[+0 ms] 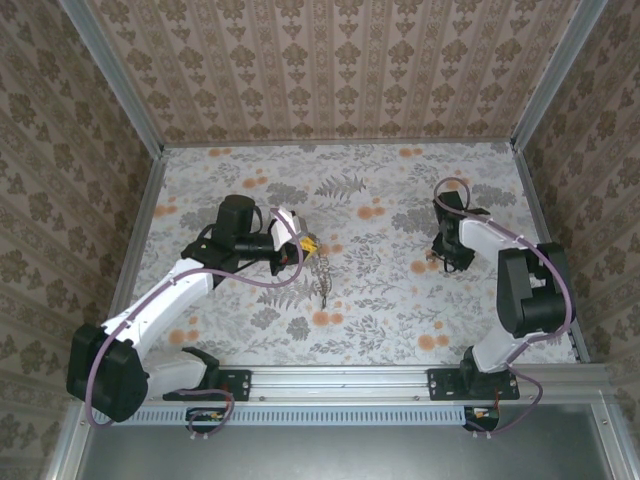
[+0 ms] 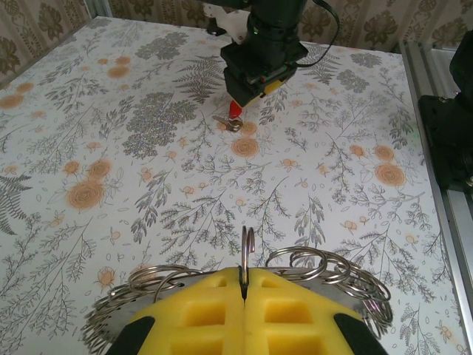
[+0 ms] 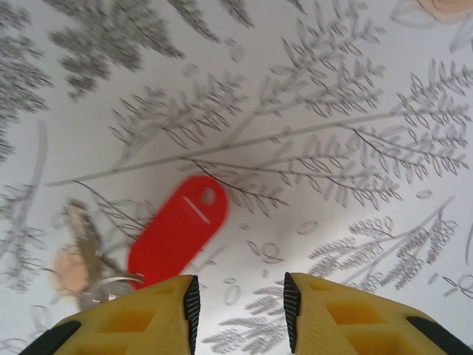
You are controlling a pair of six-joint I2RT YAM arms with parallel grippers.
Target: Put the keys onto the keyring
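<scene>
Thin metal keyring (image 2: 244, 244) is clamped in left pincer (image 2: 244, 287); off-centre red-tagged grey key (image 3: 159, 244) may be missed by parted right pincer (image 3: 240, 299).

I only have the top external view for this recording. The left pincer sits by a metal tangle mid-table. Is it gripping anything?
Observer: Yes. The left wrist view shows the left pincer shut on a thin upright keyring, with more rings fanned beside it.
Operator: And the right one?
Observer: In the right wrist view the right pincer is open and empty, a red tag lying just ahead of it and a key beside the tag.
</scene>
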